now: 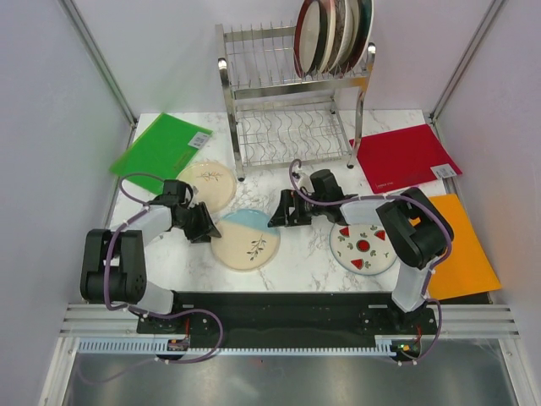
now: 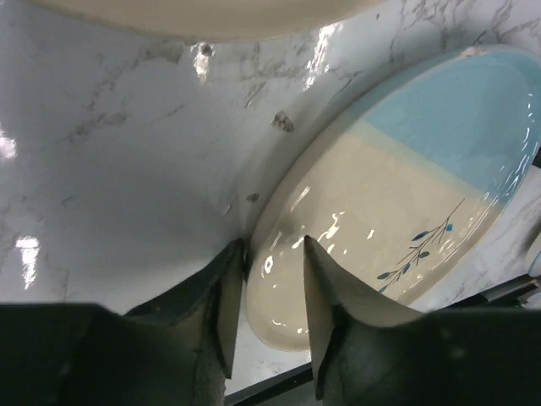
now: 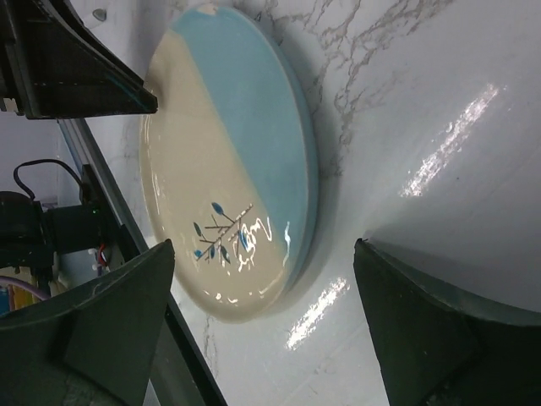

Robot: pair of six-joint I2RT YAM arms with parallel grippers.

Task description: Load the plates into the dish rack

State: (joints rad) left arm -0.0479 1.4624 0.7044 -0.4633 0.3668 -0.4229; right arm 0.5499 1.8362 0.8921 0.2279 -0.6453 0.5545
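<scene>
Plate (image 1: 246, 244) flat, blue half toward rack (image 1: 292, 101)

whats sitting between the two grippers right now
The cream and light-blue plate lies between the left gripper and right gripper, seen in the top view.

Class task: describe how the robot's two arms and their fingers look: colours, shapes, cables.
The left arm and right arm both have black joints and pale grey links, with a purple cable looped along each. The fingers are dark wedges tapering to a tip.
</scene>
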